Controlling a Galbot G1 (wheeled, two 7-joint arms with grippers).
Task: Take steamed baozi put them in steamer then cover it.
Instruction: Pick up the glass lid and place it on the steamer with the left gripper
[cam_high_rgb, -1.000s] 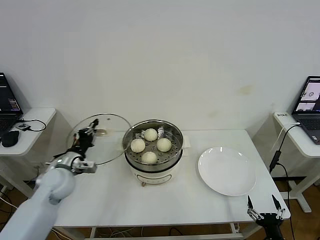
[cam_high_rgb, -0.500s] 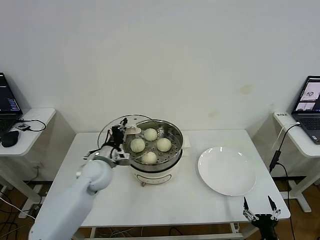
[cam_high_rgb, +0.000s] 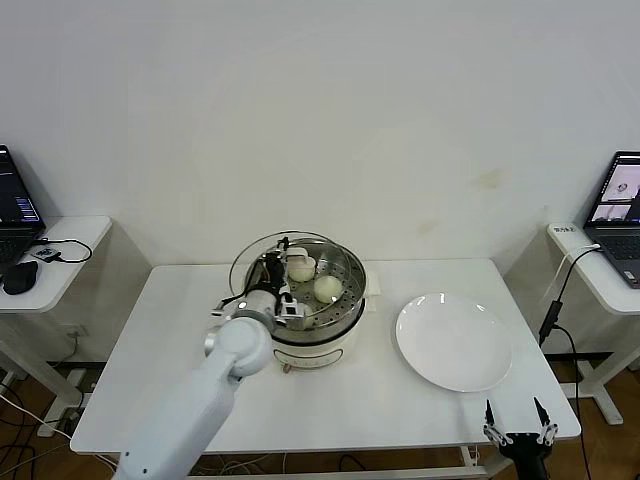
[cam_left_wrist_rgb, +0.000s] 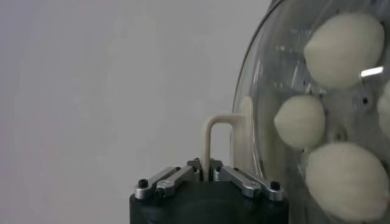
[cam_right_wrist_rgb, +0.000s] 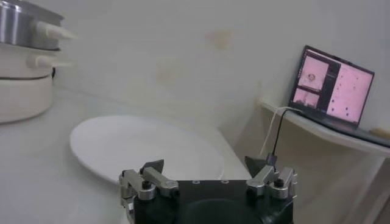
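Lab: side desks with laptops (cam_high_rgb: 620, 200)

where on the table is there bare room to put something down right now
Bare tabletop runs along the near edge in front of the steamer and plate, and also left of the steamer. It's crowded at the steamer, where the left end effector holds the glass lid over the buns.

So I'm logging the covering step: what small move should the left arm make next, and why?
Probably ease the glass lid a little further right and lower it level onto the steamer. The left gripper is shut on the lid's handle, and the lid sits tilted and offset over the basket's left side, with the baozi already inside. The right gripper waits open, low beside the table.
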